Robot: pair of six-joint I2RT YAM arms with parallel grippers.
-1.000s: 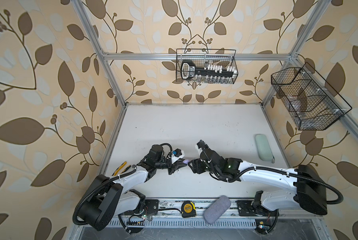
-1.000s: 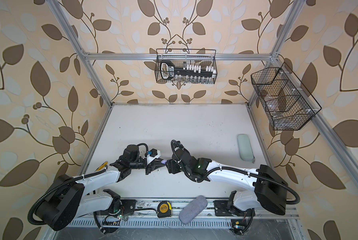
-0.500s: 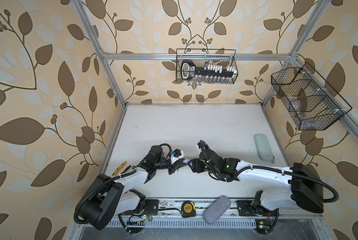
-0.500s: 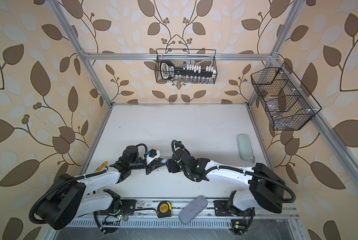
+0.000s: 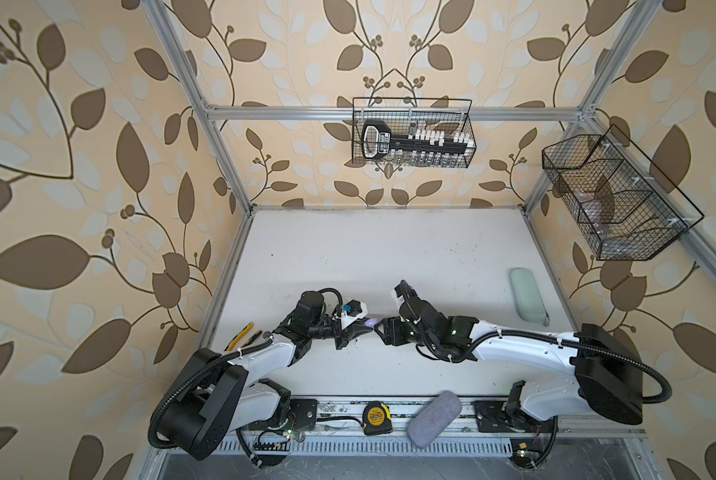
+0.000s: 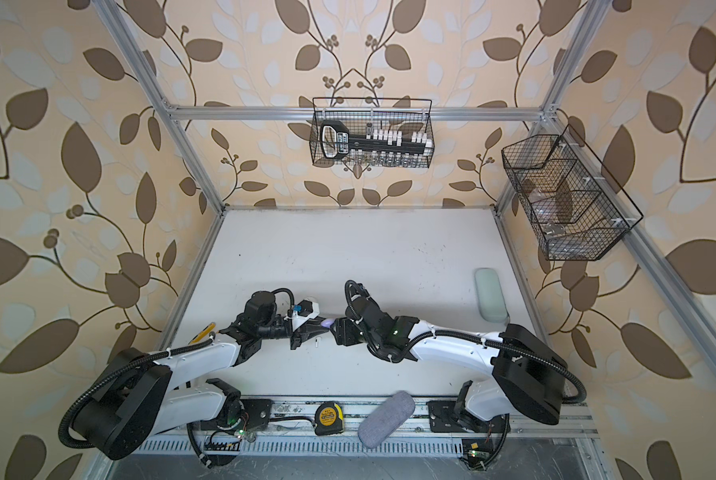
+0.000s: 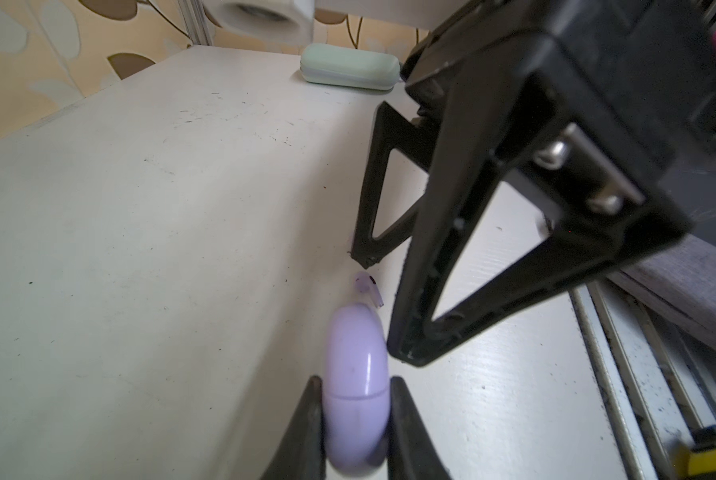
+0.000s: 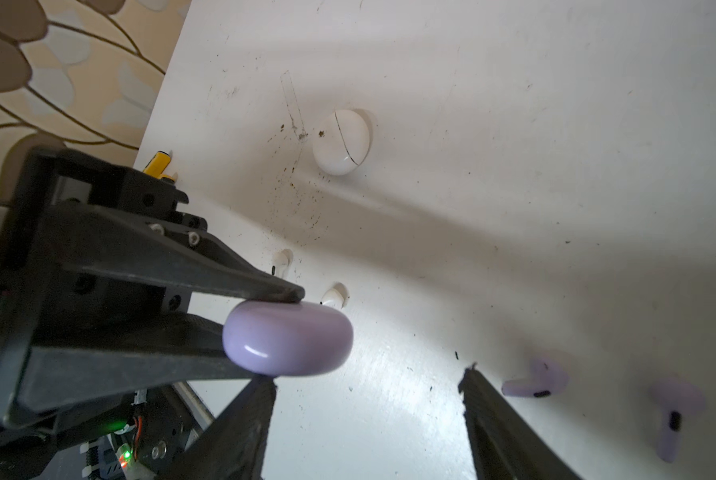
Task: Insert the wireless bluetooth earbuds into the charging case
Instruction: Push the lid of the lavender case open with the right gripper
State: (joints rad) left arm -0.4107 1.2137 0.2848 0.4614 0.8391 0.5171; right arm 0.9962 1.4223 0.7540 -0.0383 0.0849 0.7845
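in both top views, the left gripper (image 5: pixel 365 329) is pinching the lavender charging case (image 5: pixel 372 322) toward the front of the table (image 5: pixel 389 257), and the right gripper (image 5: pixel 383 329) is facing it, just beside.

left wrist view: the left jaws are clamping the lavender charging case across its two broad faces. its seam is showing no gap, so the lid is judged shut. the right gripper's fingers (image 7: pixel 431 266) are standing apart and holding nothing. one of the lavender earbuds (image 7: pixel 366 286) is lying on the table just beside their tips.

right wrist view: both lavender earbuds (image 8: pixel 535 380) and two white earbuds (image 8: pixel 333 297) are lying loose on the table. a white case (image 8: pixel 339 141) is sitting closed farther off.

progress, as judged: no earbud is sitting in a case yet. opening a lid and all four insertions are waiting to be done.
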